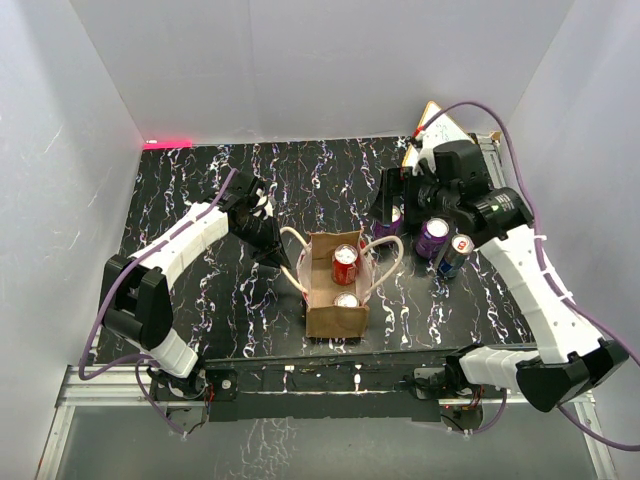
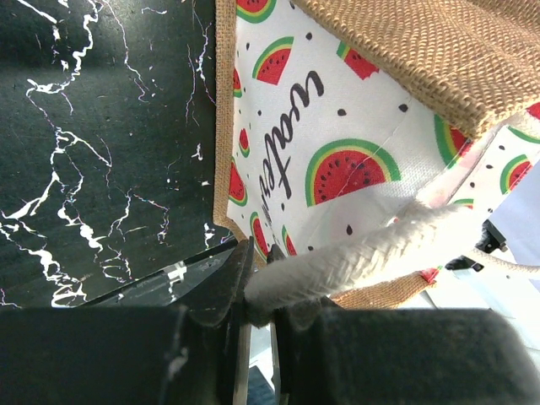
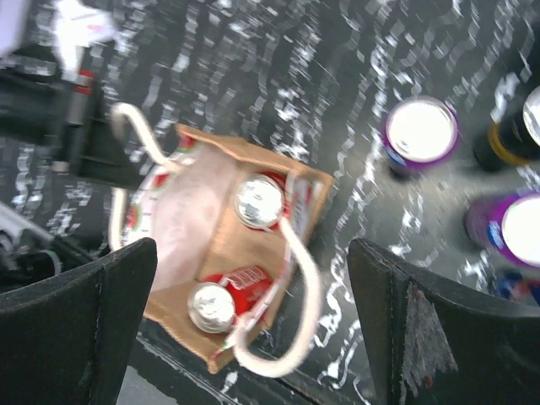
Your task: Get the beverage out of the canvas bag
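Note:
The canvas bag (image 1: 325,318) stands upright at the table's middle front, its mouth open. Two red cans show inside: one at the far end (image 1: 345,264), one nearer (image 1: 346,300). My left gripper (image 1: 271,247) is at the bag's left side, shut on the cream left handle (image 1: 291,243). In the left wrist view the rope handle (image 2: 363,251) is pinched between the jaws (image 2: 257,291), beside the watermelon-print lining (image 2: 337,152). My right gripper (image 1: 388,206) hangs open and empty above the bag's far right; its view looks down on the bag (image 3: 173,228) and both cans (image 3: 259,201) (image 3: 211,306).
Outside the bag, right of it, stand purple cans (image 1: 432,238) (image 1: 390,222) and a dark blue can (image 1: 456,253); they also show in the right wrist view (image 3: 420,131) (image 3: 519,228). A light board (image 1: 430,125) leans at the back right corner. White walls enclose the table.

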{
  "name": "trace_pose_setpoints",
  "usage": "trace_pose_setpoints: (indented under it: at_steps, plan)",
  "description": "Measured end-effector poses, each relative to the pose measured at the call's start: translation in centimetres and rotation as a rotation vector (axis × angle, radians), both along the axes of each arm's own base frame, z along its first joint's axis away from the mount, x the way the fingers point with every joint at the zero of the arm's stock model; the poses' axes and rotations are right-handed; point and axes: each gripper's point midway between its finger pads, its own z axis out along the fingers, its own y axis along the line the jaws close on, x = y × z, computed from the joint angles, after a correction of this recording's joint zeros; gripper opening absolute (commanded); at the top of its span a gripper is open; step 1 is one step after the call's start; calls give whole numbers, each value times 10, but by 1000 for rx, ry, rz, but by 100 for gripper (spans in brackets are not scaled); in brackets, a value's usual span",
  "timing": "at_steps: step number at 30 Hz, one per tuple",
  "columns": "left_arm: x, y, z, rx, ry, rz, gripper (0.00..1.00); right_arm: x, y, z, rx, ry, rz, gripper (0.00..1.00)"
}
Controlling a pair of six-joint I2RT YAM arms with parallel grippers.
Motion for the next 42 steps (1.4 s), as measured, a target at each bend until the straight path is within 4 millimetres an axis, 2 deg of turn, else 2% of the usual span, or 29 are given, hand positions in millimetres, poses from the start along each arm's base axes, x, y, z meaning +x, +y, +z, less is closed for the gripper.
trace_pose_setpoints:
  at_steps: [3, 5, 7, 9, 11, 12, 13, 15, 18, 23, 29, 34, 42]
  plan:
    - [0, 0, 0, 0, 2, 2, 0, -2, 18, 31, 75, -61, 90, 100]
    - [0, 0, 0, 0, 3, 4, 0, -3, 33, 40, 98, -68, 138, 100]
    - [0, 0, 0, 0, 4, 6, 0, -7, 63, 40, 95, -57, 215, 100]
    - [0, 0, 0, 1, 5, 7, 0, -20, 99, 27, 66, -21, 298, 100]
    - [0, 0, 0, 1, 6, 8, 0, -37, 134, 3, 22, 39, 364, 100]
    - [0, 0, 0, 2, 6, 10, 0, -47, 149, -15, -10, 83, 388, 100]
    - [0, 0, 0, 3, 6, 11, 0, -51, 155, -26, -31, 111, 392, 100]
    - [0, 0, 0, 5, 7, 12, 0, -54, 154, -49, -79, 161, 356, 100]
    - [0, 1, -1, 8, 8, 13, 0, -45, 132, -77, -166, 205, 233, 100]
    - [-1, 2, -1, 12, 9, 11, 0, -38, 102, -108, -283, 238, 109, 100]
    - [-1, 2, -1, 15, 9, 8, 0, -35, 93, -125, -338, 254, 56, 100]
    - [-1, 2, -1, 15, 7, 7, 0, -27, 93, -135, -360, 253, 20, 100]
    - [-1, 2, -1, 14, 7, 6, 0, -16, 92, -163, -442, 275, -10, 100]
